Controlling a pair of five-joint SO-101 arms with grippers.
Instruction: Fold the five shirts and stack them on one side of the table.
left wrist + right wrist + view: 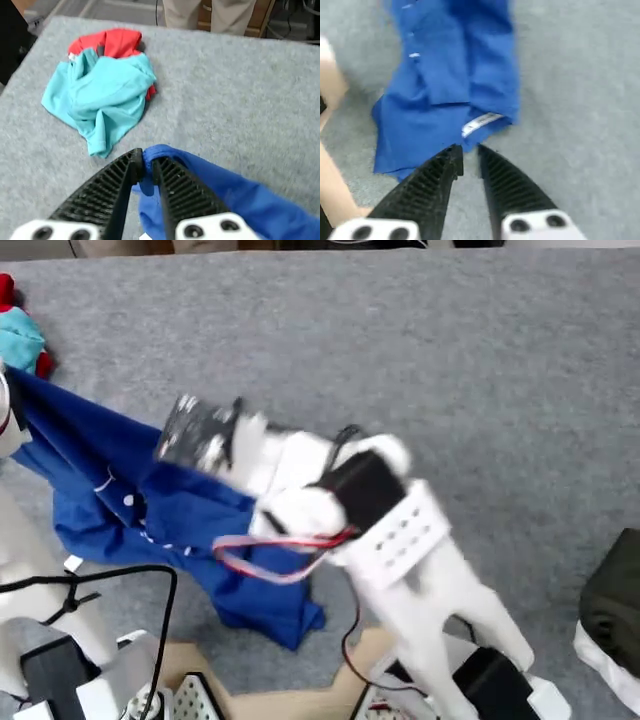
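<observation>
A grey, felt-like tabletop [480, 360] is seen across the whole high view. A large, royal-blue cloth shirt [180, 520] is spread over the left half of that view. It is stretched from the far left edge down to the lower centre, where its crumpled end is laid on the tabletop.

One corner of the blue shirt is clamped between the black ribbed jaws of the left pincer [148, 161] and drawn taut away from it. The other end of the shirt is found just beyond the tip of the right pincer [469, 150], with its hem on the tabletop below the tips. That hem is not gripped.

The shirt is shown creased lengthwise, with a buttoned placket running along it. A small white label [482, 122] is turned out at the hem.

A crumpled turquoise shirt [20, 340] is seen at the upper left edge of the high view, well apart from the left pincer. A red shirt [8, 288] is tucked partly beneath it and touches it. A dark bundle of cloth [612, 595] is seen at the right edge.
</observation>
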